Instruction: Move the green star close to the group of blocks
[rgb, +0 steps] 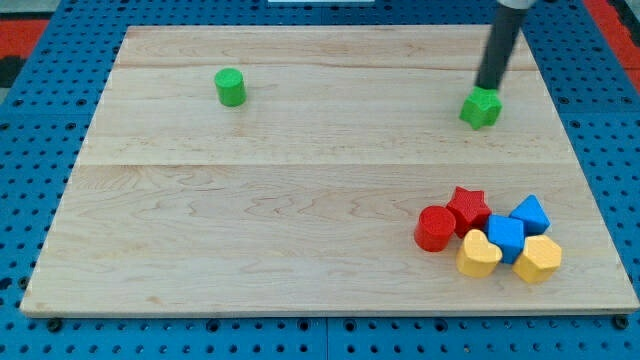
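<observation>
**Inspection: tip set behind green star, push toward cluster not yet completed**

The surface (300, 230), a pale wooden board on a blue pegboard, carries all items. I note it is the only support in view and the blocks lie flat on it.

The group of blocks (490, 238) sits near the view's bottom right: a red star (468, 208), a red cylinder (434, 228), two blue blocks (518, 227) whose shapes I cannot fix with confidence, a yellow heart (478, 254) and a second yellow block (539, 259). They are packed touching or just beside one another.

The green star (481, 107) lies toward the view's top right, well apart from the group and roughly above it in the view. In my judgement the task remains open.

A green cylinder (230, 87) stands alone at the view's upper left, well clear of the work.

My tip (487, 88) rests at the star's far edge, on the side away from the group. I judge this placement deliberate: a push from there drives the star down the view toward the cluster.

Fingers: this rig has none. The rod holds nothing and can only push.
</observation>
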